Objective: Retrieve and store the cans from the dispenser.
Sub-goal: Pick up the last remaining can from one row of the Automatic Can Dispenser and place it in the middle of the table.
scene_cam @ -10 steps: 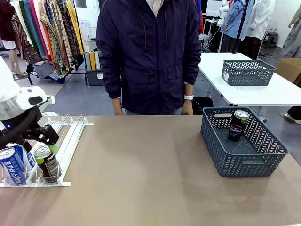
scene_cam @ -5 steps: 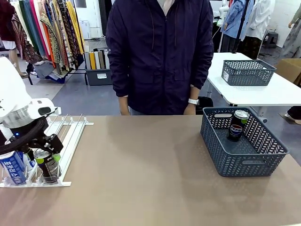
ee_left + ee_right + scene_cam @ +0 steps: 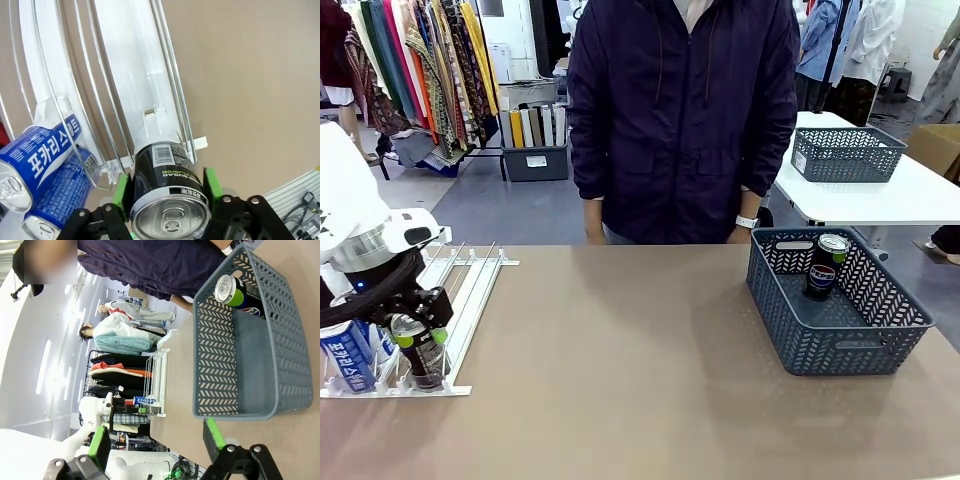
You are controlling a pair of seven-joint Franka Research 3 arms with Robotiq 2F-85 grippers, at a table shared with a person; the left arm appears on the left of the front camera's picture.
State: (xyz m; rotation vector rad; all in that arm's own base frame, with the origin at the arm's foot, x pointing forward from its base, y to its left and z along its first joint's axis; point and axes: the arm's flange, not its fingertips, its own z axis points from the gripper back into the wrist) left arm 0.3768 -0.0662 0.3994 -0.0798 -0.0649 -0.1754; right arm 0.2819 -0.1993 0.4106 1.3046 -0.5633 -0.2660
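Black with a green rim, the black can (image 3: 420, 352) stood at the front lip of the dispenser (image 3: 472, 288), at about eight o'clock on the table (image 3: 620, 360). The left gripper (image 3: 165, 186) was clenched on it, one green pad pressed to each flank just under the silver top. Doing this step well probably meant lifting straight up until the base cleared the lip and wire rails. Tilting toward nine o'clock looked risky, since the blue-and-white cans (image 3: 350, 358) leaned close there. The carry would then run toward three o'clock, where the grey basket (image 3: 840, 352) already held another can (image 3: 827, 263). The right gripper (image 3: 155, 437) hung released, grasping nothing.
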